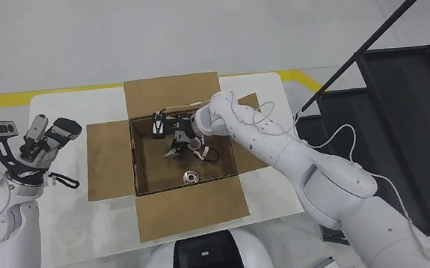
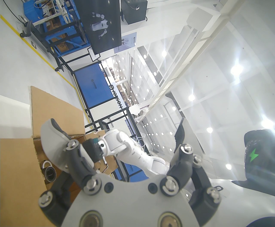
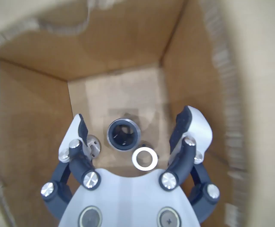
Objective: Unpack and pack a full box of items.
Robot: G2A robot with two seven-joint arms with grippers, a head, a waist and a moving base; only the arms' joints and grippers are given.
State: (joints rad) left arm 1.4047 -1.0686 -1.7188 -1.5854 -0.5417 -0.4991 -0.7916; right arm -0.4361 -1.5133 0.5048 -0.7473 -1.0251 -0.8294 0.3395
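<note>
An open cardboard box (image 1: pixel 175 95) stands mid-table with its flaps spread outward. My right gripper (image 1: pixel 177 143) is down inside it, open (image 3: pixel 133 117), with nothing between its fingers. Below it on the box floor (image 3: pixel 120 90) lie a dark round ring (image 3: pixel 122 135), a flat silver washer (image 3: pixel 145 158) and a flanged metal part (image 3: pixel 94 146) partly hidden behind one finger. A round metal part (image 1: pixel 190 178) rests near the box's front wall. My left gripper (image 1: pixel 50 134) is held up beside the box's left flap, open (image 2: pixel 116 129) and holding nothing.
The white table (image 1: pixel 71 226) has bare room left of and in front of the box. A black metal frame (image 1: pixel 393 106) stands off the table's right end. A round black item with a metal loop (image 2: pixel 49 172) sits by the box wall (image 2: pixel 53 111).
</note>
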